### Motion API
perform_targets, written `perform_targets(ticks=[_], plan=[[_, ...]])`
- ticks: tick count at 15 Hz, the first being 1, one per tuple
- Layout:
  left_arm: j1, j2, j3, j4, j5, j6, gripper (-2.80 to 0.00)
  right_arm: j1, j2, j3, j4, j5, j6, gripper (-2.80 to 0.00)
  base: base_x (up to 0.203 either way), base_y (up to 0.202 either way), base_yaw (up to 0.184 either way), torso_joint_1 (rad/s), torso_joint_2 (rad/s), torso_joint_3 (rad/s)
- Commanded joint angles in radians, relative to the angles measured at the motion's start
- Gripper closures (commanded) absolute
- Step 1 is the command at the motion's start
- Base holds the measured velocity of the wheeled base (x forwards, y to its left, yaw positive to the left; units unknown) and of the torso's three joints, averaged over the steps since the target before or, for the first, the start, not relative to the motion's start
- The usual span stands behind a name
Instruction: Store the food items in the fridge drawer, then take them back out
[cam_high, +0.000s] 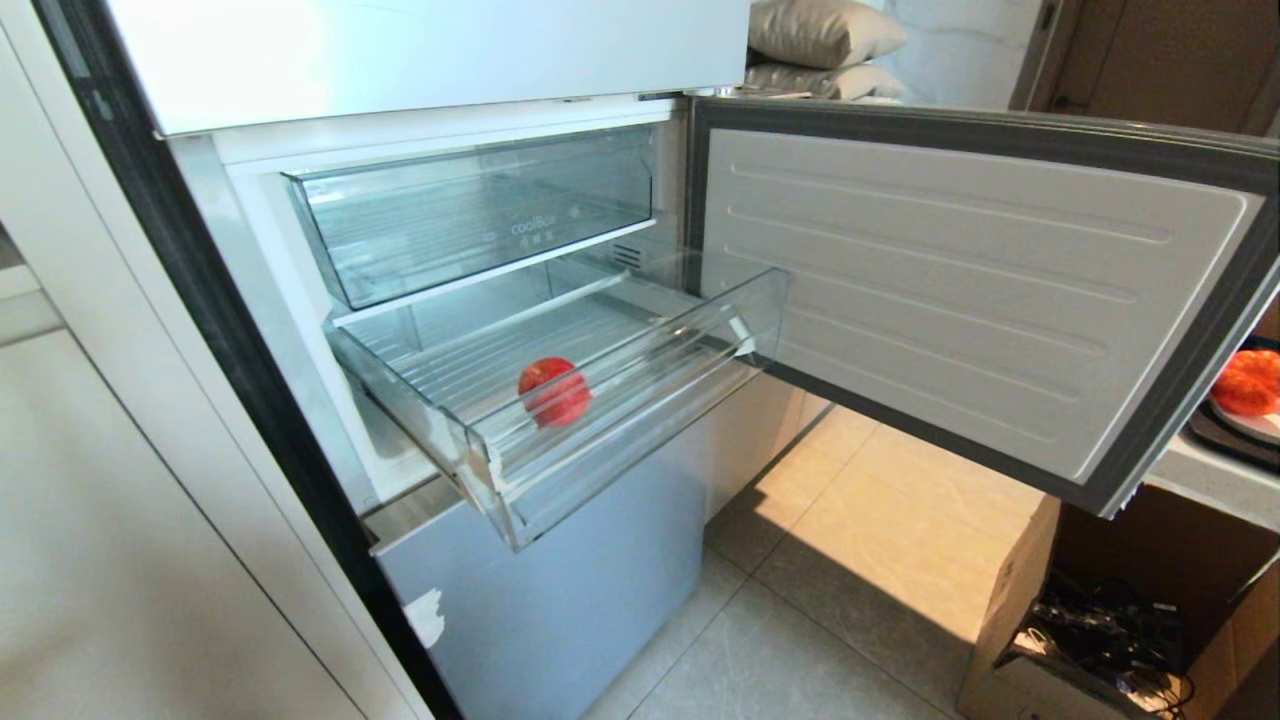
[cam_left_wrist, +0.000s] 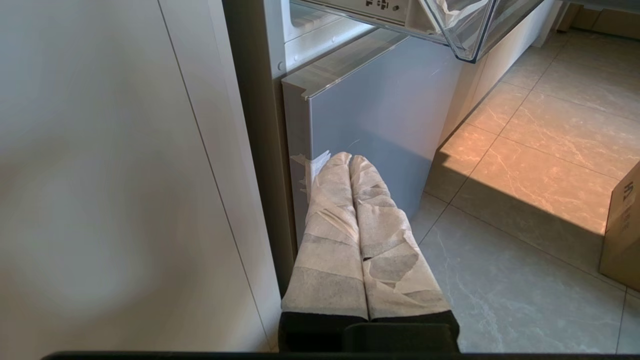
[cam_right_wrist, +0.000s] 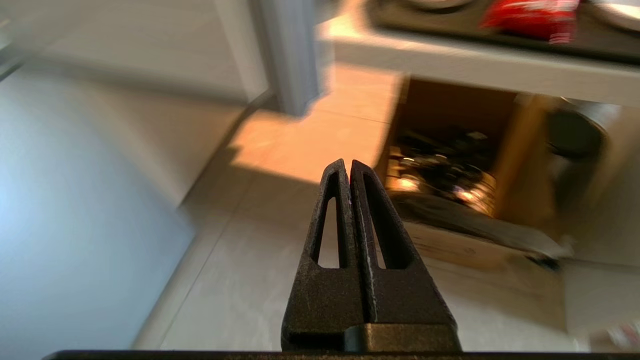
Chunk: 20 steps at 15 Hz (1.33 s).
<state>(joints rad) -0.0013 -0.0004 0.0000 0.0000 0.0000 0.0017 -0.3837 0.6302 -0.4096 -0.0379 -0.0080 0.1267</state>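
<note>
Inside the pulled-out fridge drawer, near its front lip, sits the red fruit; the clear bin directly above the drawer reads "coolBox". Below the drawer's corner, the left wrist view shows the left claw, tape-wrapped, fingers pressed together, empty. Well clear of the drawer, the right wrist view shows the right claw closed on nothing above the floor.

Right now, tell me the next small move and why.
Probably raise the right gripper toward the pulled-out fridge drawer and open it above the red fruit. The fruit already lies in the drawer, nothing holds it, and the right gripper is shut, high over the floor. The left gripper sits shut by the lower door.
</note>
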Motion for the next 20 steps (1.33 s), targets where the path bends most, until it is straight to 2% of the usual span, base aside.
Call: perform_targets(ticks=[1,2,3,4,10,14,20], plan=[[0.000,0.000,0.000,-0.001,0.000,0.000,0.00,-0.259,0.335,-0.045,-0.169,0.103,0.009,0.00,0.000,0.000,0.000,0.000,0.00,0.000],[0.000,0.000,0.000,-0.001,0.000,0.000,0.00,-0.334,0.408,-0.081,-0.219,0.158,0.005,0.00,0.000,0.000,0.000,0.000,0.00,0.000],[0.001,0.000,0.000,0.000,0.000,0.000,0.00,-0.376,0.468,-0.121,-0.254,0.196,-0.007,0.00,0.000,0.000,0.000,0.000,0.00,0.000],[0.000,0.000,0.000,-0.001,0.000,0.000,0.00,-0.397,0.521,-0.158,-0.277,0.220,-0.019,-2.80,0.000,0.000,0.000,0.000,0.00,0.000],[0.000,0.000,0.000,0.000,0.000,0.000,0.00,-0.414,0.811,-0.318,-0.313,0.253,-0.102,-2.80,0.000,0.000,0.000,0.000,0.00,0.000],[0.000,0.000,0.000,0.000,0.000,0.000,0.00,-0.406,0.994,-0.429,-0.426,0.320,-0.121,-2.80,0.000,0.000,0.000,0.000,0.00,0.000],[0.000,0.000,0.000,-0.001,0.000,0.000,0.00,-0.388,1.193,-0.622,-0.446,0.392,-0.141,-2.80,0.000,0.000,0.000,0.000,0.00,0.000]])
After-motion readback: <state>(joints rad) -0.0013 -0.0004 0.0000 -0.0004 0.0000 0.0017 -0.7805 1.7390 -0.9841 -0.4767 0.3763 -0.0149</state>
